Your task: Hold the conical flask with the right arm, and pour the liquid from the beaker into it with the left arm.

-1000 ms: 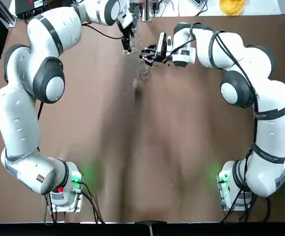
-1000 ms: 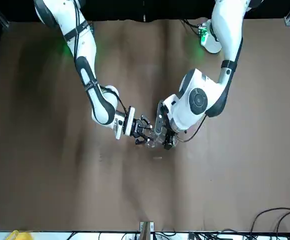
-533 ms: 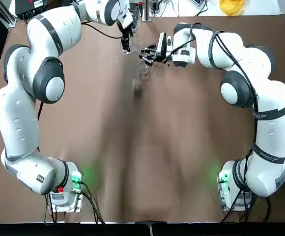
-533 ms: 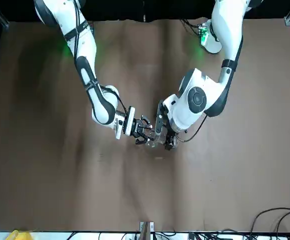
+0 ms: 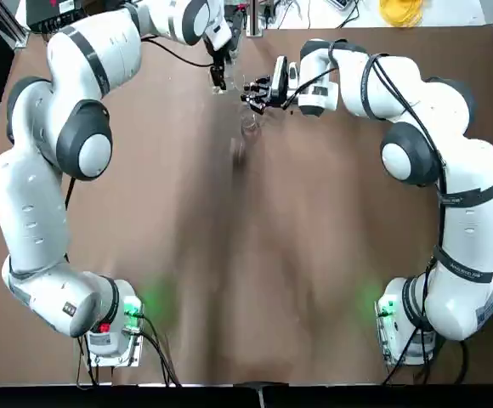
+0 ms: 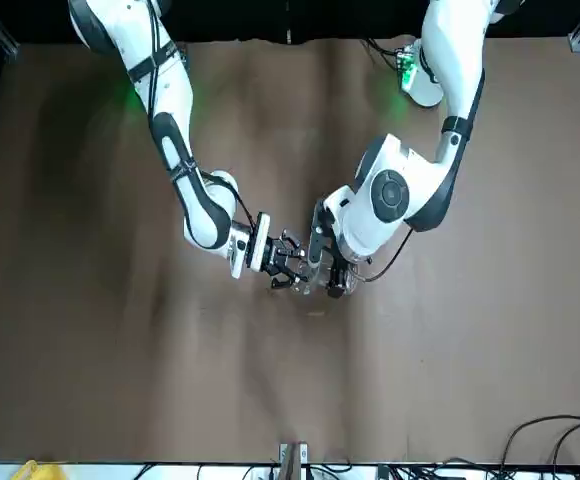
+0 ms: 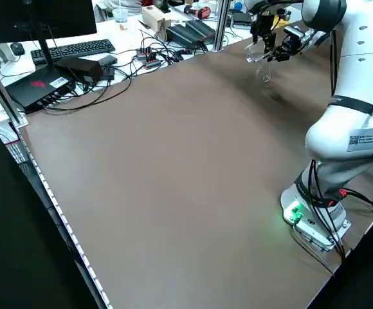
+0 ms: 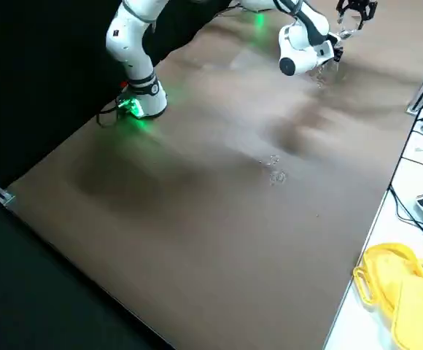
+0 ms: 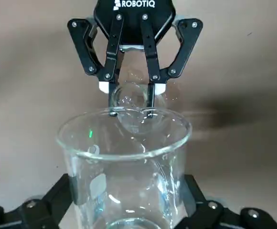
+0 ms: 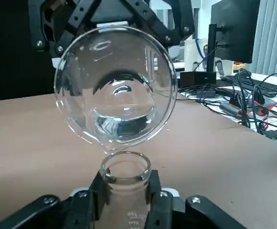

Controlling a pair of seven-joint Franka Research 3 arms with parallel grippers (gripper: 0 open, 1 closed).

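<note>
My right gripper (image 10: 125, 191) is shut on the neck of the conical flask (image 10: 125, 172), which stands upright with its mouth open upward. Just above that mouth hangs the beaker (image 10: 114, 86), tipped steeply with its spout over the flask. The clear liquid (image 10: 122, 125) pools against the beaker's lower wall. My left gripper (image 9: 129, 200) is shut on the beaker (image 9: 124, 157). Beyond the beaker, the left wrist view shows the right gripper (image 9: 131, 90) and the flask (image 9: 130, 100). From above, the left gripper (image 5: 219, 75) and right gripper (image 5: 253, 92) meet near the table's far edge.
Brown cloth covers the table (image 5: 246, 255). Cables and electronics (image 7: 173, 32) lie along the far edge, with a keyboard (image 7: 77, 48) and a monitor beside them. A yellow object (image 8: 394, 292) sits off the table's corner. Both arm bases (image 5: 110, 331) stand at the near edge.
The left arm's wrist has turned slightly, and its gripper with the beaker has edged closer to the right gripper. The right arm has stayed still.
</note>
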